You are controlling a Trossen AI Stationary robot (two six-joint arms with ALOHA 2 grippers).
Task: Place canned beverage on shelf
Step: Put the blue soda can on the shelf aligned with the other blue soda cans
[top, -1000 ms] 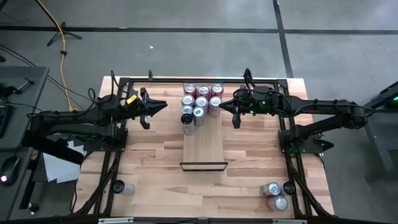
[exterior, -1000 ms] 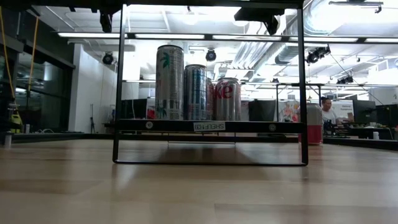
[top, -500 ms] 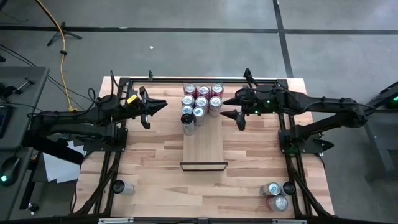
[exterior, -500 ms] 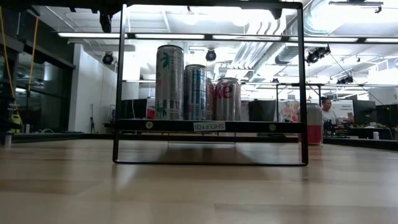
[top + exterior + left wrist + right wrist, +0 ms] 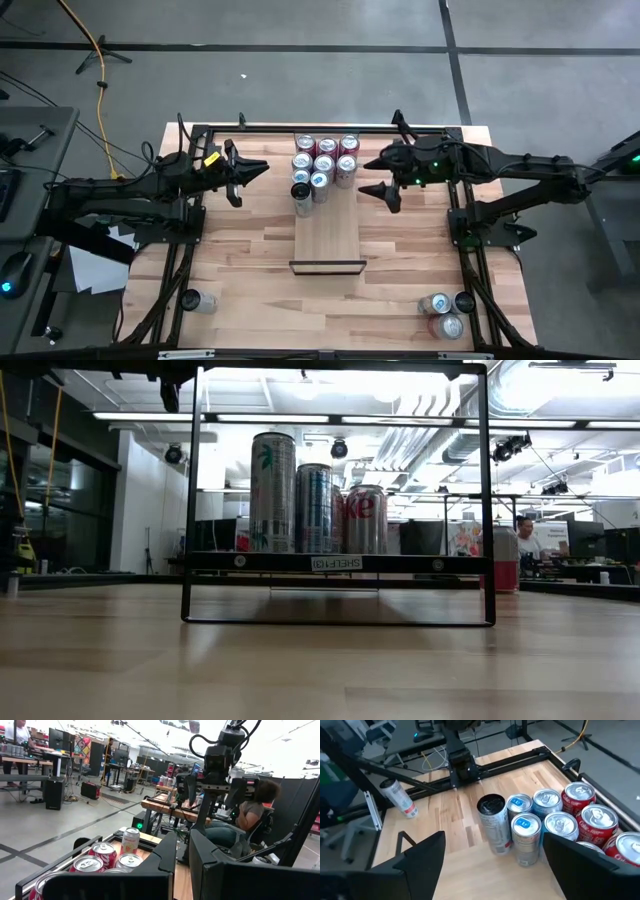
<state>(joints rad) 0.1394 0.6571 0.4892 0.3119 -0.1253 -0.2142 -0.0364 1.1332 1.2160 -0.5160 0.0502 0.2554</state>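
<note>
Right gripper point(image 5: 374, 181) has spread its jaws since a second ago and hangs empty beside the can cluster point(image 5: 322, 162) at the shelf's point(image 5: 328, 240) far end — reads as an empty opening, not a release. Left gripper point(image 5: 250, 174) clenched, empty, near the worktop's left edge. Shelf's near end bare — spare cans point(image 5: 446, 312) wait at the near-right corner.

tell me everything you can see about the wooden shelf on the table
The shelf is a long, narrow panel of smooth light wood with a dark strip along its near short end, lying lengthwise mid-table. In the low view it sits raised on a thin black frame above the tabletop, with a small label on its front edge. A cluster of cans stands upright at its far end; the near part is bare. Neither gripper touches it.
</note>
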